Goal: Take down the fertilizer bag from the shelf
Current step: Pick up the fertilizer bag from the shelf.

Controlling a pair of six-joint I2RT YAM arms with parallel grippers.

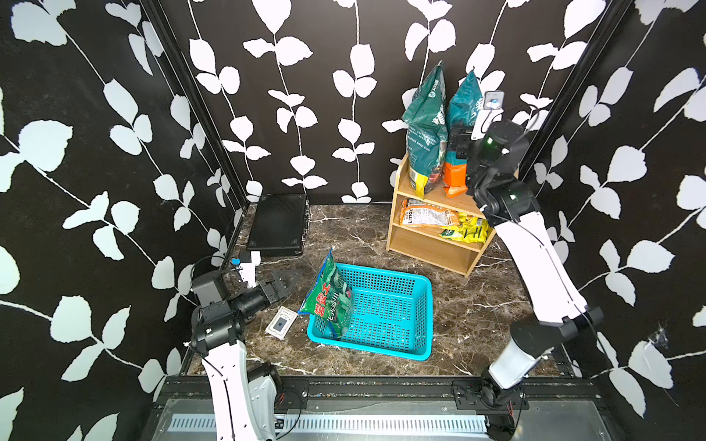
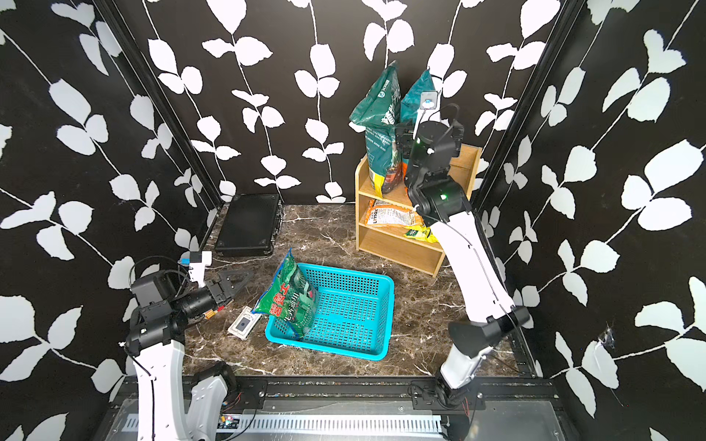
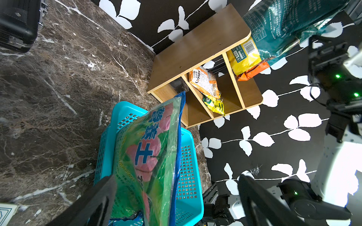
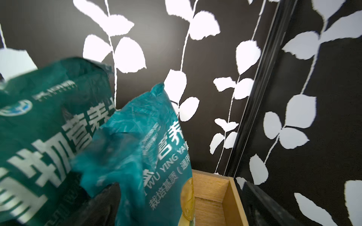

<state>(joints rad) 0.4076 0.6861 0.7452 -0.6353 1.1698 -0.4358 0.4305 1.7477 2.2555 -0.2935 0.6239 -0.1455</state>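
The wooden shelf (image 1: 431, 248) (image 2: 397, 248) stands at the back right. On its top tier two tall teal fertilizer bags stand side by side in both top views, one on the left (image 1: 426, 114) (image 2: 378, 114) and one on the right (image 1: 464, 103) (image 2: 414, 99). My right gripper (image 1: 458, 145) (image 4: 181, 185) is raised to that tier and open. In the right wrist view the right-hand teal bag (image 4: 141, 146) takes up only the left part of the space between its wide-apart jaws. My left gripper (image 1: 284, 280) (image 3: 177, 178) hangs open low at the left, holding nothing.
A blue perforated basket (image 1: 386, 343) (image 3: 192, 195) sits mid-table with a green bag (image 1: 330, 298) leaning in it. Orange (image 1: 424, 215) and yellow (image 1: 466, 229) packets lie on the shelf's middle tier. A black case (image 1: 279, 225) lies at the back left, and a small card box (image 1: 281, 322) beside the basket.
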